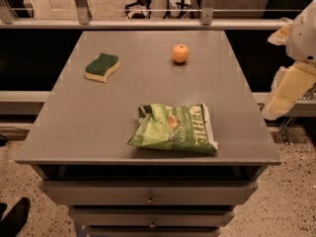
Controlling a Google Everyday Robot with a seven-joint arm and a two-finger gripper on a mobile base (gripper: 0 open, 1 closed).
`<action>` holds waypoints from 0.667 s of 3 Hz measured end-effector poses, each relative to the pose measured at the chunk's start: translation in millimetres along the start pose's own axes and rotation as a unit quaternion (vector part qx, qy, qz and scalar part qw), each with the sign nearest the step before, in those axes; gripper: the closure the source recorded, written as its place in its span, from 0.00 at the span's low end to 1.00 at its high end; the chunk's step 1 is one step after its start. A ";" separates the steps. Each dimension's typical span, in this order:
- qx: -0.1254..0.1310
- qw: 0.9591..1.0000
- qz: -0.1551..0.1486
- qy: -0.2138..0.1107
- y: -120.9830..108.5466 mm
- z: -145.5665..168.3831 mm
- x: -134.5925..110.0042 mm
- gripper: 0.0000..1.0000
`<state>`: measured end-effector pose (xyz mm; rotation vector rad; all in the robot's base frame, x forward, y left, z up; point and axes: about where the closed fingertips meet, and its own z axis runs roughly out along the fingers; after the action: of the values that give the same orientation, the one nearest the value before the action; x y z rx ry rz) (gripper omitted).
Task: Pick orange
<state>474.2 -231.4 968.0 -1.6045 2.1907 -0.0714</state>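
Note:
The orange (180,53) is a small round fruit resting on the grey table (98,127), toward the far side and right of centre. My gripper (285,92) hangs at the right edge of the view, off the table's right side and well apart from the orange, nearer to me than the fruit. It holds nothing that I can see. The white arm (306,31) rises above it.
A green sponge (102,66) lies at the far left of the table. A green chip bag (175,128) lies near the front edge. Drawers (148,199) sit under the tabletop. A railing (148,23) runs behind the table.

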 end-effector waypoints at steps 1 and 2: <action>0.025 0.998 0.023 -0.059 -53.8 27.1 -5.2 0.00; 0.031 0.990 0.055 -0.127 -112.5 66.8 -29.6 0.00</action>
<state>606.9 -227.9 948.2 -1.3736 2.0552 0.0919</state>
